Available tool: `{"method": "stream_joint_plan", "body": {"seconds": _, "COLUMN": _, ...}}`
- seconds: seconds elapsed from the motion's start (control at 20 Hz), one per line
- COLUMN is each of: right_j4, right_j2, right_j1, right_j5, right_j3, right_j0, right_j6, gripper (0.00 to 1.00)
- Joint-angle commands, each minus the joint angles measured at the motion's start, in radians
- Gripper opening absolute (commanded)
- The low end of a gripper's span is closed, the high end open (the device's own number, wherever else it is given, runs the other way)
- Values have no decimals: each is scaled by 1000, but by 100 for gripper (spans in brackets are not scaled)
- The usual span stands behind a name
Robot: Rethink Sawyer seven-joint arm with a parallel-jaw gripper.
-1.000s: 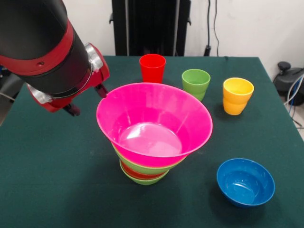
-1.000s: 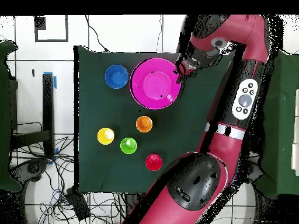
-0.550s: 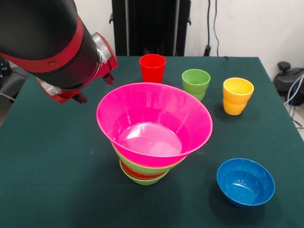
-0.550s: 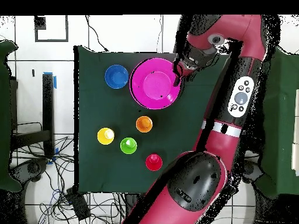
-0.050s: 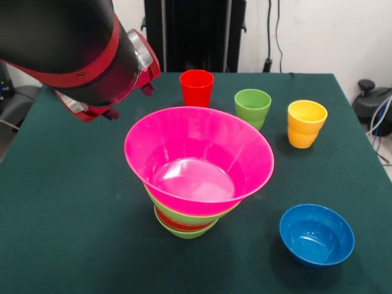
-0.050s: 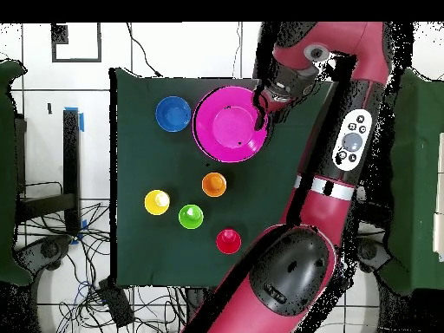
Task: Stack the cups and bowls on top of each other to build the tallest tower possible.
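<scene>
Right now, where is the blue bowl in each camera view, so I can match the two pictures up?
Front view: the blue bowl sits at the lower right, alone on the green table.
Overhead view: the blue bowl sits at the upper left, just left of the pink bowl.
Shared landmark: the pink bowl topping the tower, the blue bowl's nearest neighbour in both views.

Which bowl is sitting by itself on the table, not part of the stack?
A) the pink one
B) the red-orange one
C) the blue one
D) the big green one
C: the blue bowl stands alone on the green table, apart from the stack, where the pink bowl sits on top of the green and red-orange ones.
</scene>
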Motion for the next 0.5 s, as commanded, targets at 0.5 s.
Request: {"method": "stream_joint_plan", "body": {"seconds": 0.5, "right_j4": -211, "right_j2": 33, "right_j1": -44, "right_j5": 92, "right_j3": 58, "right_j0": -22, "right_j6": -497, "gripper": 100}}
